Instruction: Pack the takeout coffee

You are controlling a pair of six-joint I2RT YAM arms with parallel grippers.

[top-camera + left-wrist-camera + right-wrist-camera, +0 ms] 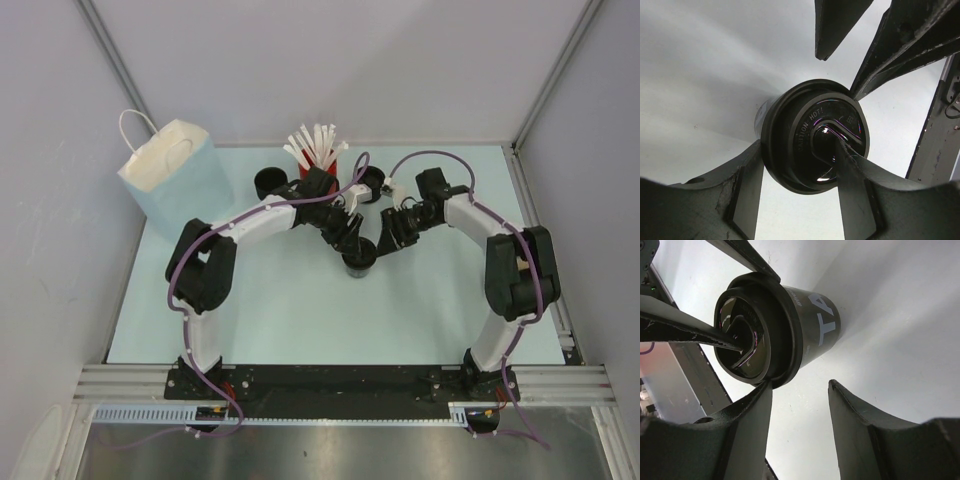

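Standing at the desk [280,320] centre, the takeout coffee [359,262] is pinched at its lid rim by your left pincer [797,147], the right pincer [800,384] half-open, empty, touching it; probably light, crushable: hold the stiff rim.

Overhead looking down, wrist views close (both share the cup [805,120])

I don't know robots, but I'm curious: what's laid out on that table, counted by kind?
Paper bag: 1
Red cup of white sticks: 1
Black cups: 3, the lidded black cup, a second black cup by the bag and a third just right of the red cup
Total: 5; more may be hidden.
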